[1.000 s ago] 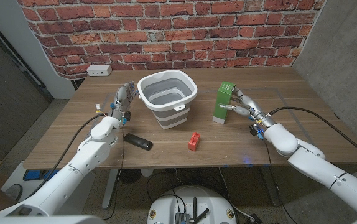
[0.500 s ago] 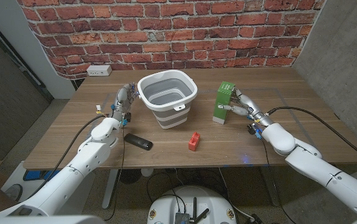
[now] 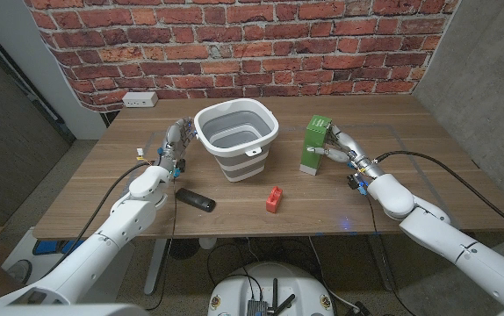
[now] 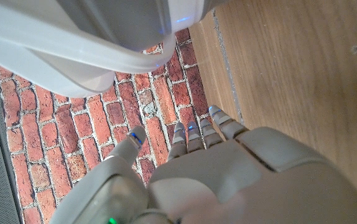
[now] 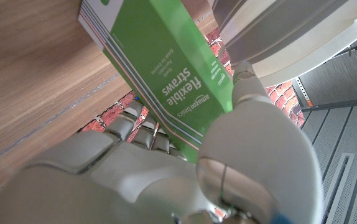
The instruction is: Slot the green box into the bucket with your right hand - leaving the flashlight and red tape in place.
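Presently, we have the right hand (image 3: 338, 147) closed on the tall green cardboard box (image 3: 314, 145), thumb on one face and fingers on the other, as the right wrist view confirms (image 5: 172, 81). The box stands upright on the table, beside and to the robot's right of the white-and-grey collapsible plastic bucket (image 3: 236, 138), not yet lifted.

Risks we judge from this position:
- The grip sits on the side of the box nearest the hand. On lifting, the box may tilt or slip between the fingers.
- The bucket wall looks soft and folding. If we carry the box across too low, its lower edge may catch the rim and push or tip the bucket.
- The small red block-shaped object (image 3: 274, 199) lies in front of the bucket, and the black cylindrical flashlight (image 3: 196, 200) lies near the left arm. A low return sweep of the right arm could displace the red item.

The left hand (image 3: 173, 145) stands beside the bucket, fingers apart, holding nothing (image 4: 191, 168).

The surface is a brown wood-grain table (image 3: 410, 123). Behind it stands a red brick wall (image 3: 322, 44), with a white power outlet (image 3: 140, 100) at the table's far left edge.
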